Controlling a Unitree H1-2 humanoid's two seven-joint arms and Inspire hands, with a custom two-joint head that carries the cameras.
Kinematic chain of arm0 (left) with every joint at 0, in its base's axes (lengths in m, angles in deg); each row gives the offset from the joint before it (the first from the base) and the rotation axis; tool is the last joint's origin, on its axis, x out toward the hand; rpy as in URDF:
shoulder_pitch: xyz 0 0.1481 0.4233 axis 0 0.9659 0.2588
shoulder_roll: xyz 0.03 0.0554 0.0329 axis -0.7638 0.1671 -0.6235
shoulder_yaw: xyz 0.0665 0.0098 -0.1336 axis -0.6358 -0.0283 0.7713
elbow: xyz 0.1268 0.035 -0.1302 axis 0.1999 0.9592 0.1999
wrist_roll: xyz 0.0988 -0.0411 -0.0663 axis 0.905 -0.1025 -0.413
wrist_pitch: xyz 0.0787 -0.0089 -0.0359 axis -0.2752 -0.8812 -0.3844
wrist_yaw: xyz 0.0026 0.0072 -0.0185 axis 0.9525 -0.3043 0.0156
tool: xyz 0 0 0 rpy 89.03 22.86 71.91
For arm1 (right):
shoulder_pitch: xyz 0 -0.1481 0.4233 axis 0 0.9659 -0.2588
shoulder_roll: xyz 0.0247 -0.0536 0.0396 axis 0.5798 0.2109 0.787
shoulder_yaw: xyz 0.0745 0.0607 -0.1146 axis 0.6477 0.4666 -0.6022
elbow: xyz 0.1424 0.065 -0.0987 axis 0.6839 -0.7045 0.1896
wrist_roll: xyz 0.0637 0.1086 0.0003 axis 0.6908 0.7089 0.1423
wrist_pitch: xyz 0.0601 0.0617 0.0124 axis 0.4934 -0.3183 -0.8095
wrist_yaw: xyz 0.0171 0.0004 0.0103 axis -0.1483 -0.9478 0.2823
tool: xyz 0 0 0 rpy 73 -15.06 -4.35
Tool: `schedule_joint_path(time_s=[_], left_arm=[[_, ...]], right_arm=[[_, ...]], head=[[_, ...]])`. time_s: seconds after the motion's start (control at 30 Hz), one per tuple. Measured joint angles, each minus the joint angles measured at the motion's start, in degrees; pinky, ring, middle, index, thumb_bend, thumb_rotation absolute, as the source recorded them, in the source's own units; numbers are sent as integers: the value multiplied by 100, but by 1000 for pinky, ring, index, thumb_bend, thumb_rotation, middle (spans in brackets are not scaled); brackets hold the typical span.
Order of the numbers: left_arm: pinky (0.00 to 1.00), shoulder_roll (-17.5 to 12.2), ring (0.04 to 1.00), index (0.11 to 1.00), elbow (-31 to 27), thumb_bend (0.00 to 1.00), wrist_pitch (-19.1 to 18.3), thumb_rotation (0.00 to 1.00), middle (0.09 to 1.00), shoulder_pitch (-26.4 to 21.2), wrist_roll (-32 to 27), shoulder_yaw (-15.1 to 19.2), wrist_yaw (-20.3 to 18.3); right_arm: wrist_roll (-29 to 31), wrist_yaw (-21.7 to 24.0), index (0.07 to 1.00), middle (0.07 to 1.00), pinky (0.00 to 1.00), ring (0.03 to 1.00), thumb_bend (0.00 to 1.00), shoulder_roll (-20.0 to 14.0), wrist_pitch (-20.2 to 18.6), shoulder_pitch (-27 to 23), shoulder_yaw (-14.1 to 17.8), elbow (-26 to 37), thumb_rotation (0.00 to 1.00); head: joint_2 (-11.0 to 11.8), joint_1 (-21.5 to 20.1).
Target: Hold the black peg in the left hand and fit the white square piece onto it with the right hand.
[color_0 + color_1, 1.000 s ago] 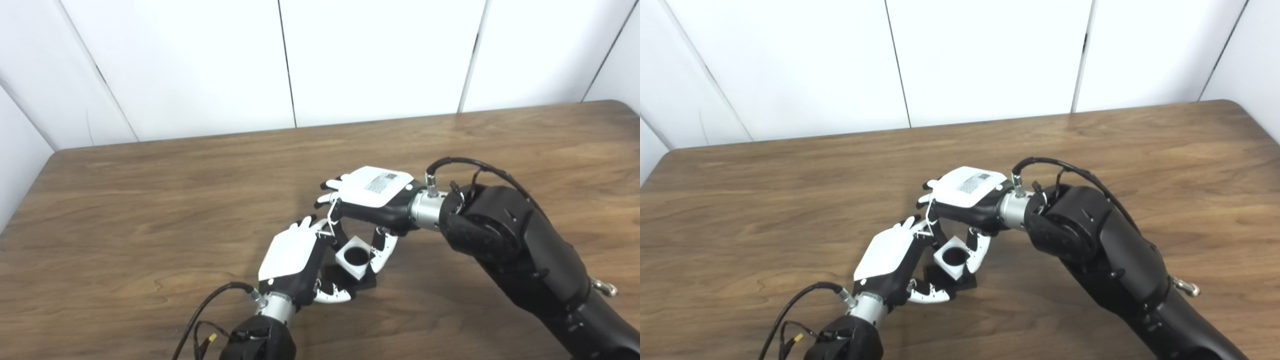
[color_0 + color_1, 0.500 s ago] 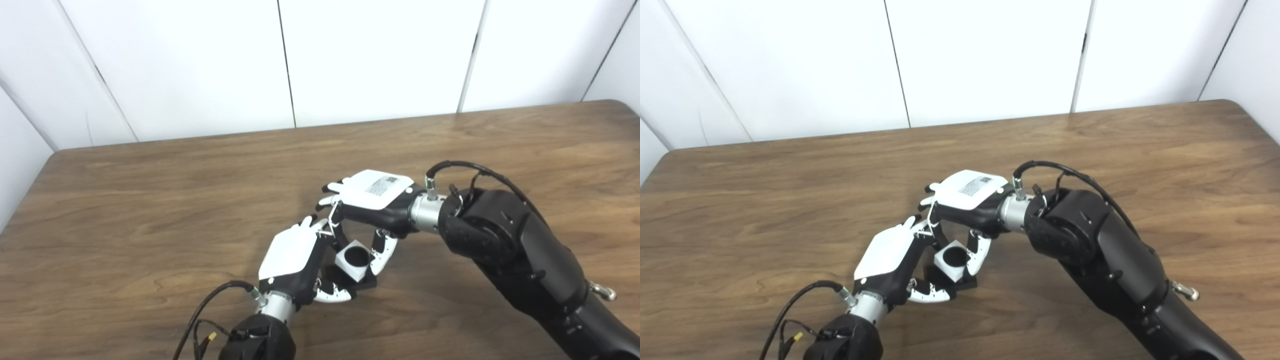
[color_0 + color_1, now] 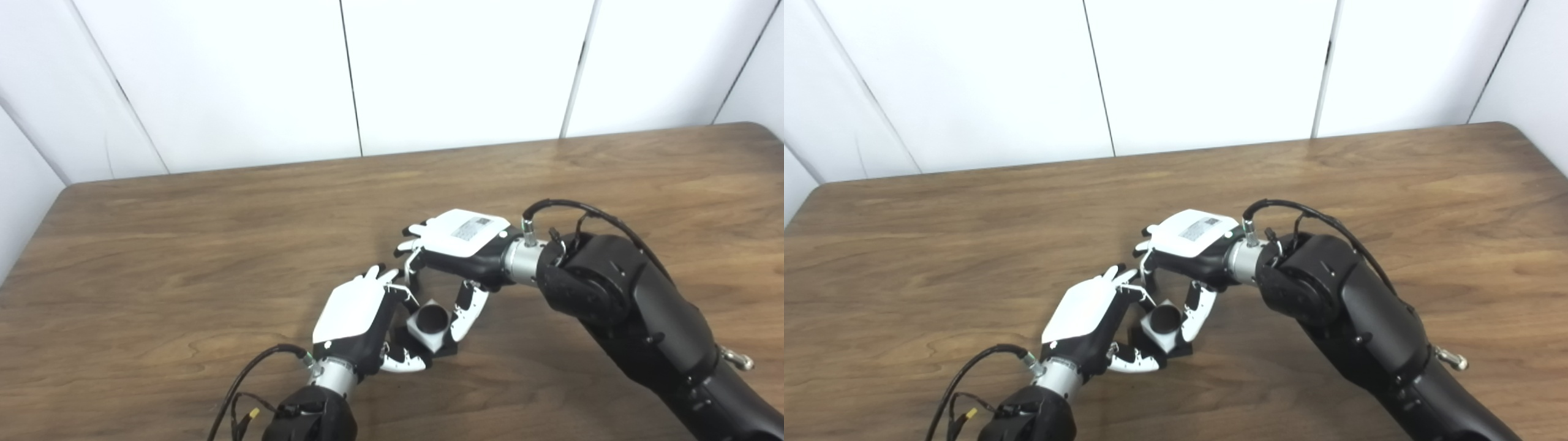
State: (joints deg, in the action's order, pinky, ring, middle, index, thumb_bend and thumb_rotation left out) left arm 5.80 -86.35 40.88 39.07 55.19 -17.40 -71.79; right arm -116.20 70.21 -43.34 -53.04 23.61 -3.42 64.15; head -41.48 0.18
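The white square piece (image 3: 429, 326) has a round hole in its top and sits on the black peg piece (image 3: 442, 352), whose flat base shows below it on the table. My left hand (image 3: 358, 321) is shut on the black peg piece from the left, its thumb curled under the front. My right hand (image 3: 456, 248) reaches over from the right and is part open around the white square piece, thumb on its right side and fingers (image 3: 411, 269) behind it. The same pieces show in the right eye view: the white piece (image 3: 1162, 327) and the black base (image 3: 1181, 351).
A brown wooden table (image 3: 184, 245) runs back to white wall panels (image 3: 245, 73). Black cables (image 3: 245, 392) loop from my left wrist near the front edge. My right forearm (image 3: 649, 318) lies across the right front of the table.
The white square piece has sunk lower and tilted a little toward my left hand. My right hand has come down with it and shifted slightly right. My left hand has barely moved.
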Motion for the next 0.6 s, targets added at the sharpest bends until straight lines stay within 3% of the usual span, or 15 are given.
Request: schedule_joint_path(time_s=[0.33, 0.43, 0.6], left_arm=[[978, -3, 1000, 494, -2, 519, 9, 73, 933, -2, 12, -10, -21], [973, -3, 1000, 636, -21, 716, 8, 159, 932, -3, 50, -12, -59], [975, -41, 1000, 708, -29, 763, 7, 194, 932, 19, 87, -8, -172]], right_arm=[[17, 0, 660, 935, 995, 1000, 984, 0, -1, 3, 42, 0, 425], [17, 5, 657, 935, 997, 1000, 981, 0, -4, 3, 43, 0, 422], [15, 13, 651, 933, 1000, 1000, 980, 0, -11, 5, 60, 1, 423]], head=[[-9, 0], [-18, 9], [-18, 9]])
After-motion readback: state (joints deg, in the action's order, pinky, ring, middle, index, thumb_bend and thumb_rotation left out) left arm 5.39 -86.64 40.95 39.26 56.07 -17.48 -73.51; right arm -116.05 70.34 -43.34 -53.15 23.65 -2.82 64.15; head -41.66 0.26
